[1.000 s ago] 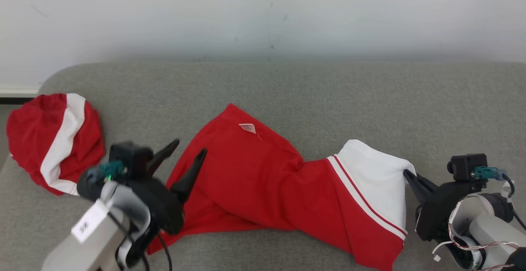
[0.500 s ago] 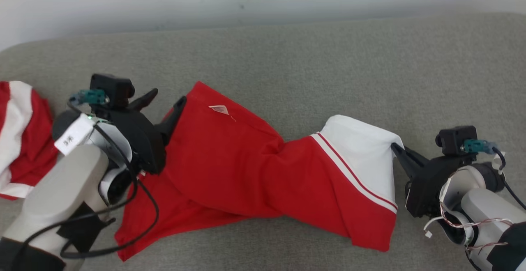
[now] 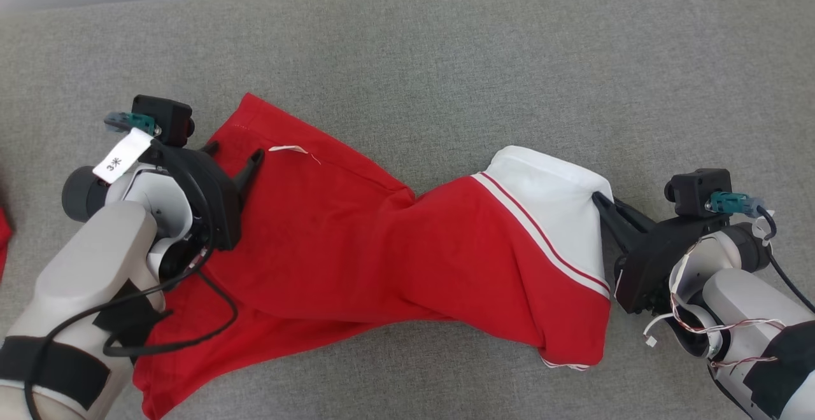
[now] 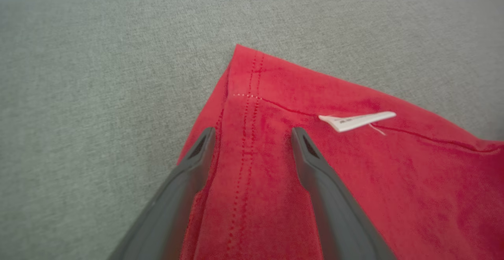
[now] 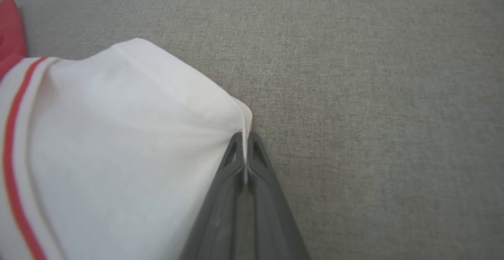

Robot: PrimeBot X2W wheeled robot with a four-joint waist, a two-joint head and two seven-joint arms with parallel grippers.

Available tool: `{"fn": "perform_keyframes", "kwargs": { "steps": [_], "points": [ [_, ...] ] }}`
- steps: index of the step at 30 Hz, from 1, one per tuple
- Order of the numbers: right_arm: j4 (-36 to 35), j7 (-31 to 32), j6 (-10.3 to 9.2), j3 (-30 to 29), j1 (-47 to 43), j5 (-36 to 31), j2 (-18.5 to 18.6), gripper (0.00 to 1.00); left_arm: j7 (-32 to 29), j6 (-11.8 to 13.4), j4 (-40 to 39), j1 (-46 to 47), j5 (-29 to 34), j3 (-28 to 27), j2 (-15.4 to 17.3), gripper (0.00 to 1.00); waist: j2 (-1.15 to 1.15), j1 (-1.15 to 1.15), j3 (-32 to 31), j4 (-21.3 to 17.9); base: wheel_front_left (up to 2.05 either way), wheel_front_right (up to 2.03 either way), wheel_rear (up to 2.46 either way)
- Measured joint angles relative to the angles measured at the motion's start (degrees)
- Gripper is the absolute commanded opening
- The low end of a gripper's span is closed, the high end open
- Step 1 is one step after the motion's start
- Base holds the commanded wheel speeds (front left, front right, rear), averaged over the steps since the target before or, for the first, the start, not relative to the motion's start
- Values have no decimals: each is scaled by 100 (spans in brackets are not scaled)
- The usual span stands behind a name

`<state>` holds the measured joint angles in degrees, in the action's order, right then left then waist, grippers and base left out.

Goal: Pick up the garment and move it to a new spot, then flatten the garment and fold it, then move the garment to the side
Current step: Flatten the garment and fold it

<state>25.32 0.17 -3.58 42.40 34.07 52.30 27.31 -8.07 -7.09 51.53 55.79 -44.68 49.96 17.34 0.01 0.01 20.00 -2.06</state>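
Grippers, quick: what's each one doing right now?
Left gripper: open, fingers straddling the red hem corner of the garment.
Right gripper: shut on the garment's white edge.

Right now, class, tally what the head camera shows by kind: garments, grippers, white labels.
Garments: 1, the red and white garment; a red sliver at the left edge is too cut off to count.
Grippers: 2, left gripper, right gripper.
White labels: 2, garment label, arm tag.
Total: 5.
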Motion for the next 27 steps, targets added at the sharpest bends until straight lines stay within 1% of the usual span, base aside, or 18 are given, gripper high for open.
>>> {"fn": "perform_keyframes", "kwargs": {
  "steps": [9, 16, 23, 24, 25, 26, 27],
  "points": [
    [-11, -18, -3, 8, 64, -44, 1, 0, 65, -4, 232, 237, -27, 149, -86, 100, 0, -1, 82, 3, 0, 0, 0],
    [-29, -10, -3, 54, 151, -57, -47, 0, 158, -4, 270, 250, -77, 323, -7, 100, 0, -1, 126, -99, 0, 0, 0],
    [-45, -16, -20, 45, 150, -57, -45, 0, 219, -5, 297, 388, -260, 479, -2, 100, 0, -1, 166, -141, 0, 0, 0],
    [-45, -16, -20, 45, 150, -57, -45, 0, 243, -5, 313, 396, -269, 503, -2, 87, 0, 0, 168, -144, 0, 0, 0],
    [-44, -18, -20, 44, 150, -57, -45, 0, 261, -5, 321, 411, -269, 533, -2, 50, 0, -1, 169, -145, 0, 0, 0],
    [-42, -16, -20, 43, 150, -57, -45, 0, 265, -5, 322, 430, -277, 558, -4, 17, 0, -1, 169, -144, 0, 0, 0],
    [-38, -18, -21, 36, 148, -57, -43, 0, 269, -5, 322, 448, -282, 584, -7, 0, -1, -1, 170, -141, 0, 0, 0]
  ]
}}
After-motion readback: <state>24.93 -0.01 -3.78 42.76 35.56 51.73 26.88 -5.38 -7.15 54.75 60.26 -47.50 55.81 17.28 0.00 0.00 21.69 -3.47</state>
